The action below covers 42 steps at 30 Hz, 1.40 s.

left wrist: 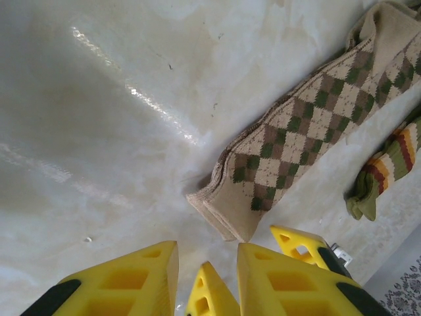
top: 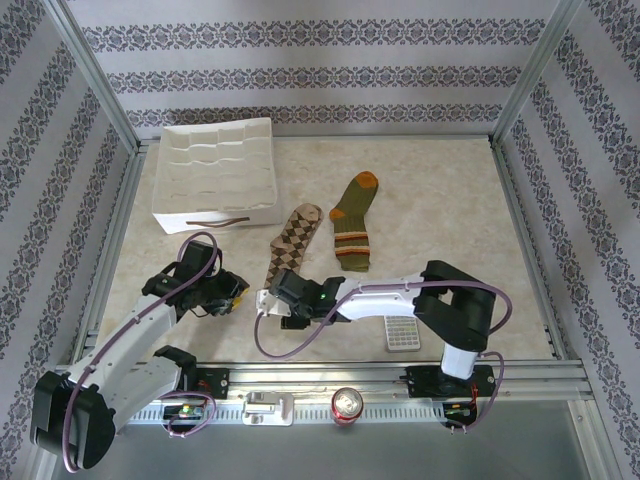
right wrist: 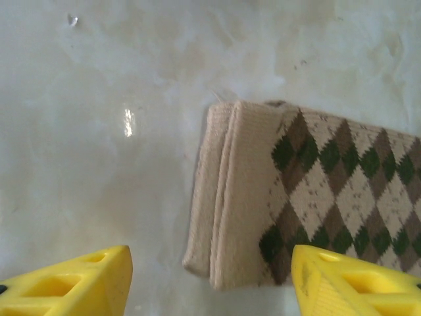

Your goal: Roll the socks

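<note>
So the right pincer [right wrist: 210, 257] sits spread wide over the near cuff of the argyle sock [right wrist: 316, 191], left pincer [left wrist: 207, 253] narrow, gripping nothing.

Bright diffuse light, faint shadows. Glare streaks on table [left wrist: 151, 105] ahead-left of left gripper [left wrist: 207, 253]; small glint ahead of right gripper [right wrist: 210, 263], view slightly soft.

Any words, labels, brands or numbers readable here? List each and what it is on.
No text can be read.
The can: its top faces the camera, any print too small.
The gridded pad: marks too small to read.
The argyle sock, green sock and tray: patterns, no lettering.
</note>
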Tool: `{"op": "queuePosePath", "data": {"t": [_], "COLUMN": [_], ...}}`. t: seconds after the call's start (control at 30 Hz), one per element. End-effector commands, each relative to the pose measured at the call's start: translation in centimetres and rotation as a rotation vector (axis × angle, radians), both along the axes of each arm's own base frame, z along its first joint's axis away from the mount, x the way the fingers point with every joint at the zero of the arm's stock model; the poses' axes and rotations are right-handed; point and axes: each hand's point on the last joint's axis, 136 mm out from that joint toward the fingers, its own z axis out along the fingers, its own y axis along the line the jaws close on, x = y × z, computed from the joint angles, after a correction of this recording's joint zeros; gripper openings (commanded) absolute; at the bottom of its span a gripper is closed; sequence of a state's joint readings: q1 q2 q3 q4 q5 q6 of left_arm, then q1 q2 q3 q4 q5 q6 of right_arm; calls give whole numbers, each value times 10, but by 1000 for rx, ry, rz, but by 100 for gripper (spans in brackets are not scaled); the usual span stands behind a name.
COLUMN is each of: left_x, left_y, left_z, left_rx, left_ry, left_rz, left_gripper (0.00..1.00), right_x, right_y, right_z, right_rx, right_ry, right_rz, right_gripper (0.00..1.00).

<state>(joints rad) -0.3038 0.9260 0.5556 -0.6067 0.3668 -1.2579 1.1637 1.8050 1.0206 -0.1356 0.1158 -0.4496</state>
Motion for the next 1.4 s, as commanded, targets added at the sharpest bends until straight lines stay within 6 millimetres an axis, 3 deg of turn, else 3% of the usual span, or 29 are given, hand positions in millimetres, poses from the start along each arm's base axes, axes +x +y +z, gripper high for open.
{"op": "queuePosePath", "data": {"t": [0.0,0.2,0.43,0.57,0.7,0.9,1.37], "left_x": [-9,-10,-9,-8,-7,-6,-1], "left_y": [5,6,8,8,7,3,-18], "left_z": [-3,-1,1,0,-2,-6,-16], "left_rx": [9,12,11,6,1,-14,-189], "left_ry": [35,36,32,33,39,52,38], "left_rz": [-5,-17,-18,-18,-29,-42,35], "left_gripper": [28,28,27,27,26,26,27], "right_x": [14,27,19,13,3,-17,4], "right_y": [14,17,8,1,-3,-1,-2], "right_z": [0,-9,-15,-9,9,24,22], "right_rx": [-5,-15,-26,-22,19,100,201], "right_ry": [-65,-56,-11,13,61,299,798], "right_rz": [-1,-41,-56,-63,-87,-141,-329], "right_gripper": [60,40,19,8,5,3,4]}}
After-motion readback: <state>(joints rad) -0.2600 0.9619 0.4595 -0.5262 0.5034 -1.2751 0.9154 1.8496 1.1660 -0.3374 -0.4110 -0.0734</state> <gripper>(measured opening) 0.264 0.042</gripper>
